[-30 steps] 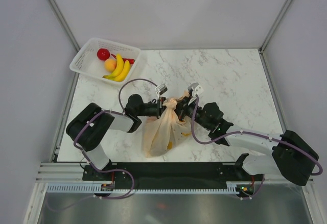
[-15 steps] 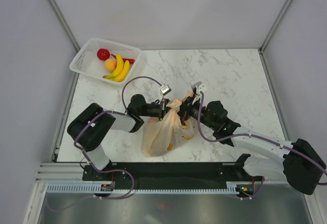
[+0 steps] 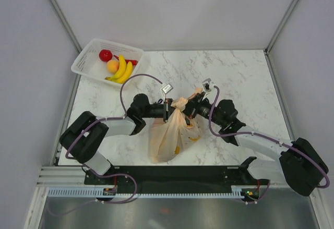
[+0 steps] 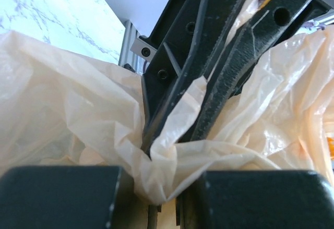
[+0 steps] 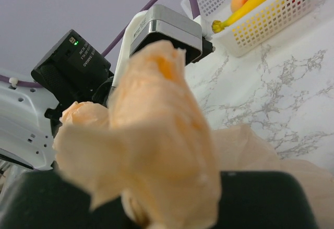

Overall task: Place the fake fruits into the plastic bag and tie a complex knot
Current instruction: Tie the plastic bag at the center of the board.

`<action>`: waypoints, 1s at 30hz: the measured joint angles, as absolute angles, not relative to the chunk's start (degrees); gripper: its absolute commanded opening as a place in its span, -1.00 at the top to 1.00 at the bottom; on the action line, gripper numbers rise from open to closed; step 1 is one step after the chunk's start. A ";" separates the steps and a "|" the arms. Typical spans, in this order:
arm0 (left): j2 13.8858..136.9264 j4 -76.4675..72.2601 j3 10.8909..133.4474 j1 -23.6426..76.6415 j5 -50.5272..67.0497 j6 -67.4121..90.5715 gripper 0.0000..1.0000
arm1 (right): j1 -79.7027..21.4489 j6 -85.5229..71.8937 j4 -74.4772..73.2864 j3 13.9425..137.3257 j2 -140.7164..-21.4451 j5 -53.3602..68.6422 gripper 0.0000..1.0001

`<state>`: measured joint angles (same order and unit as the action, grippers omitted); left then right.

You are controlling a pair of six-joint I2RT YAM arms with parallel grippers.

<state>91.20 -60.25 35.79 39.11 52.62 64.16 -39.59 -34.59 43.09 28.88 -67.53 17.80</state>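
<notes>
Bag: thin translucent peach plastic bag (image 3: 168,135) is set on marble tabletop (image 3: 245,83), well apart from white lattice basket (image 3: 81,56).
Pincers: left pincer (image 3: 168,111) and right pincer (image 3: 192,108) are clamped on its bunched top.
Handling: judged light, limp, slippery; best taken at gathered handles.

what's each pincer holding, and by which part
Both hold the plastic bag by its bunched top: left pincer on the bunch's left side, right pincer on its right.

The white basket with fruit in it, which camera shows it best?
Top external: the whole basket and its fruit show from above. Right wrist catches only part of it, with some fruit; left wrist shows none of it.
</notes>
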 measured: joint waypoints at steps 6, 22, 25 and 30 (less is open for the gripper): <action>90.89 -60.29 35.77 39.33 50.68 63.53 0.67 | -37.63 -39.79 49.93 27.73 -70.37 21.12 0.90; 90.91 -62.85 35.73 40.38 49.54 63.53 0.68 | -36.88 -39.18 44.86 27.55 -66.11 21.71 0.45; 90.91 -63.07 35.73 40.38 49.50 63.53 0.68 | -36.49 -38.87 43.44 27.55 -65.30 21.96 0.39; 91.07 -63.55 35.73 40.38 48.99 63.53 0.68 | -35.40 -38.72 41.17 27.49 -63.42 22.35 0.28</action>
